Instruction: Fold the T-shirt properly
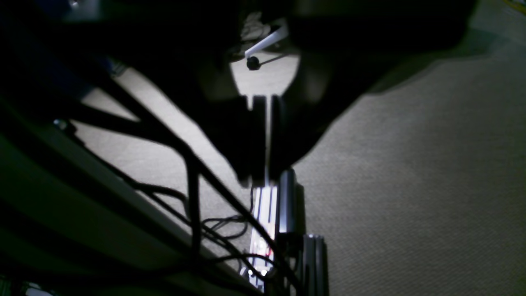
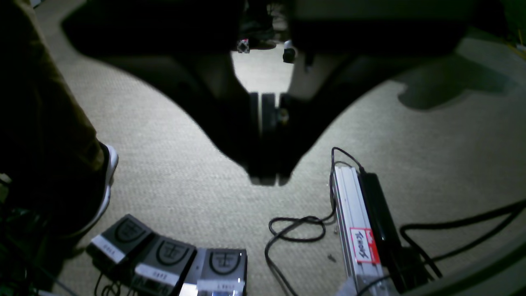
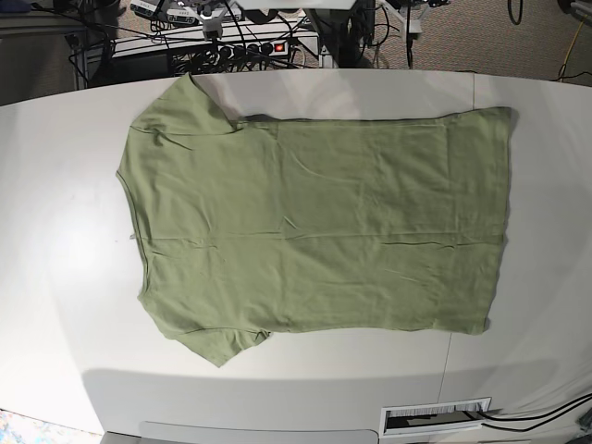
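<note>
The T-shirt (image 3: 314, 231) is plain sage green and lies spread flat on the white table (image 3: 55, 185) in the base view. Its neck faces left, its hem faces right, and one short sleeve points to the far edge, the other to the near edge. Neither arm shows in the base view. In the left wrist view my left gripper (image 1: 259, 179) is a dark silhouette hanging over carpet, jaws pressed together, holding nothing. My right gripper (image 2: 267, 179) looks the same in the right wrist view, shut and empty above the floor. No cloth appears in either wrist view.
Under the right gripper lie three foot pedals (image 2: 164, 259), an aluminium rail (image 2: 353, 222) with black cables, and a person's leg and shoe (image 2: 61, 164). Black cables cross the left wrist view. A power strip and cables (image 3: 250, 46) sit behind the table.
</note>
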